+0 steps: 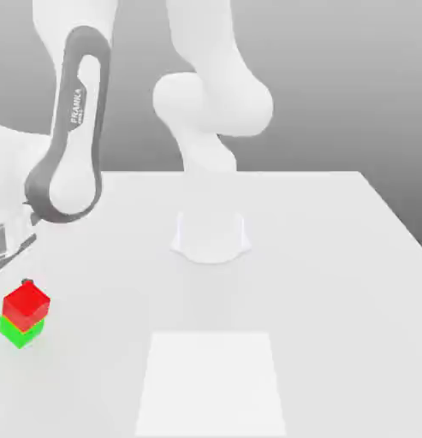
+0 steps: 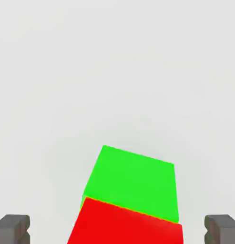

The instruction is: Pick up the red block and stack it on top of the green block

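The red block (image 1: 26,302) sits on top of the green block (image 1: 20,331), the two making a small stack near the exterior view's left edge, on the near half of the white table (image 1: 334,282). The red cube is turned a little against the green one beneath it, so that its corners overhang slightly, yet it rests flat on the green top. In the hand view the same stack is seen from above: the red block (image 2: 126,224) covers the close part of the green block (image 2: 133,181), whose side face shows beyond it. The gripper (image 2: 117,228) is spread wide, its two dark fingertips (image 2: 12,228) standing apart at either side of the red cube with bare table showing between each tip and the block, so it has hold of nothing. In the exterior view the hand's parts are just visible at the left edge, above the stack, and a finger (image 1: 13,254) slants down toward the red cube without touching it. The white arm (image 1: 73,128) with its grey-banded link leans over to that left side from its base (image 1: 211,238), which stands at the far middle of the table. A paler rectangular patch (image 1: 212,381) lies on the table at the near middle, well apart from the stack.
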